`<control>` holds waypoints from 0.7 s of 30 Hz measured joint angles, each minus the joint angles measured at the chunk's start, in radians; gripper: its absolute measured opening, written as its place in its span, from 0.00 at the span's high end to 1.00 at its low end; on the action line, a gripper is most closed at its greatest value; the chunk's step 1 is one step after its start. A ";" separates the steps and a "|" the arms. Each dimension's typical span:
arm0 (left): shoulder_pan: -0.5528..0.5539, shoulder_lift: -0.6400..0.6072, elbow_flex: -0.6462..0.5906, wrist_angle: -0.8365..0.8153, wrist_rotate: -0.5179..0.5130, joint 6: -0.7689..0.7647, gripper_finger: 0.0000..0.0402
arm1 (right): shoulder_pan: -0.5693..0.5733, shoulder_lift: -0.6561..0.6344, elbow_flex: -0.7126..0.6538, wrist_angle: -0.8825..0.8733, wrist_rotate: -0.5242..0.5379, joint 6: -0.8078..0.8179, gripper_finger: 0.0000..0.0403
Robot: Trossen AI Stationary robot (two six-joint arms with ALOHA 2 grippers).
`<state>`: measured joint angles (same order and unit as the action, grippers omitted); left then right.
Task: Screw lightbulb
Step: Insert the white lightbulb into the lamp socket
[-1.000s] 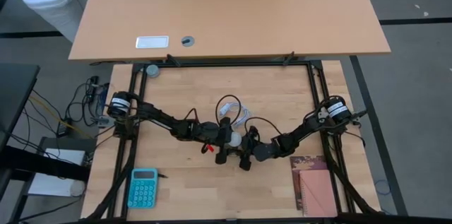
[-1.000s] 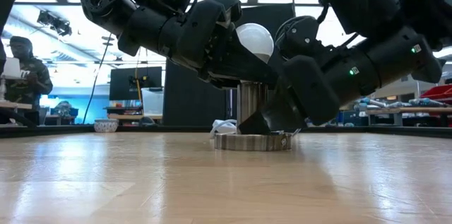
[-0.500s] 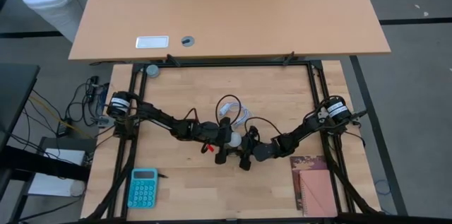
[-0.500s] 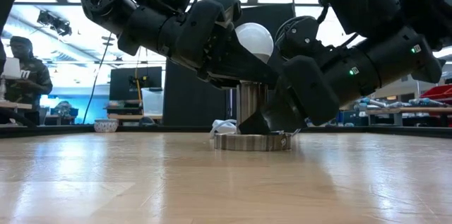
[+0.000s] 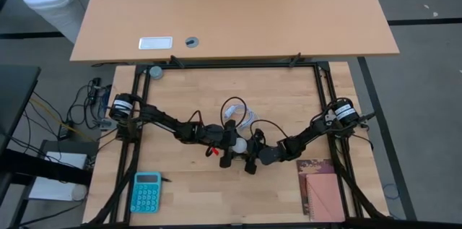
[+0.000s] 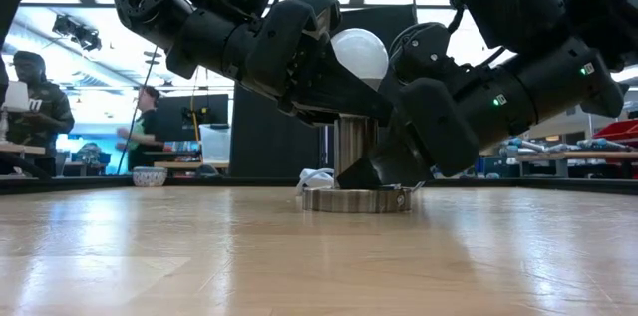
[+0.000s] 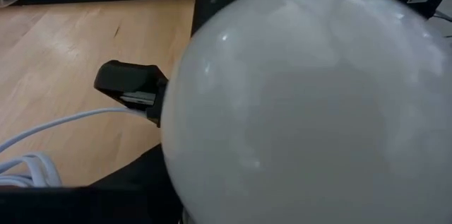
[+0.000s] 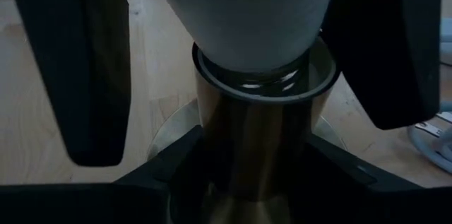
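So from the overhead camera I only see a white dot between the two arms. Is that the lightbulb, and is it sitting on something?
Observer: Yes. From table height, the lightbulb stands upright on a metal socket tube rising from a round base.
Operator: Is it screwed in?
Observer: Seemingly not fully. The right wrist camera shows thread at the tube's rim.
Operator: Who holds what?
Observer: The left gripper is partly open around the lightbulb, while the right gripper appears to clamp the socket tube below.

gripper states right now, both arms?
Left pincer: partly open around the lightbulb, which sits in the socket.
Right pincer: closed around the socket's metal stem, below the bulb.
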<state>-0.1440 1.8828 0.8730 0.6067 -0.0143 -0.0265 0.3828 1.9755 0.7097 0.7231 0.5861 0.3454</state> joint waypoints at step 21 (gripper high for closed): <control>0.000 -0.095 -0.006 -0.195 -0.023 0.039 0.33 | 0.001 0.000 0.000 0.002 -0.007 0.001 0.51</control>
<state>-0.1440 1.7873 0.8673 0.4121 -0.0372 0.0126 0.3840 1.9755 0.7094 0.7254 0.5789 0.3466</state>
